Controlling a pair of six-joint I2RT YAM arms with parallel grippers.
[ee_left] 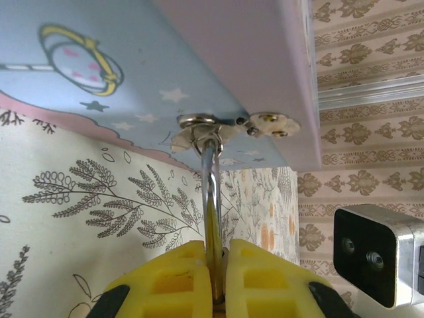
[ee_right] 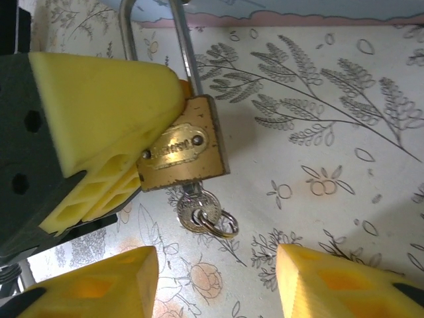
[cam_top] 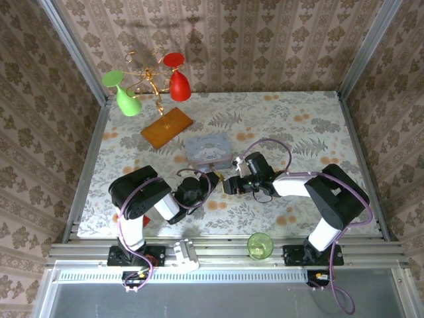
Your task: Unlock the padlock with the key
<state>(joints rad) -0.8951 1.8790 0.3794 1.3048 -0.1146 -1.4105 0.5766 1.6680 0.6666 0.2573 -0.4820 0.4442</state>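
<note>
The brass padlock [ee_right: 182, 152] hangs by its silver shackle [ee_right: 184, 56] from the hasp [ee_left: 199, 126] of the pale blue tin [cam_top: 207, 147]. My left gripper [ee_left: 215, 278] is shut on the padlock, and its yellow pads hold the shackle just above the brass body. The shackle [ee_left: 211, 192] rises from between the pads to the hasp. The small pale key [ee_right: 197, 211] sits in the keyhole under the body, with a ring on it. My right gripper [ee_right: 215, 285] is open just below the key, not touching it. In the top view both grippers [cam_top: 199, 185] [cam_top: 228, 185] meet in front of the tin.
An orange-brown wooden base lies behind the tin on the left. On the base, a gold stand holds a green glass [cam_top: 129, 101] and a red one [cam_top: 179, 85]. A green cup [cam_top: 260, 245] sits on the near rail. Patterned walls close in the table.
</note>
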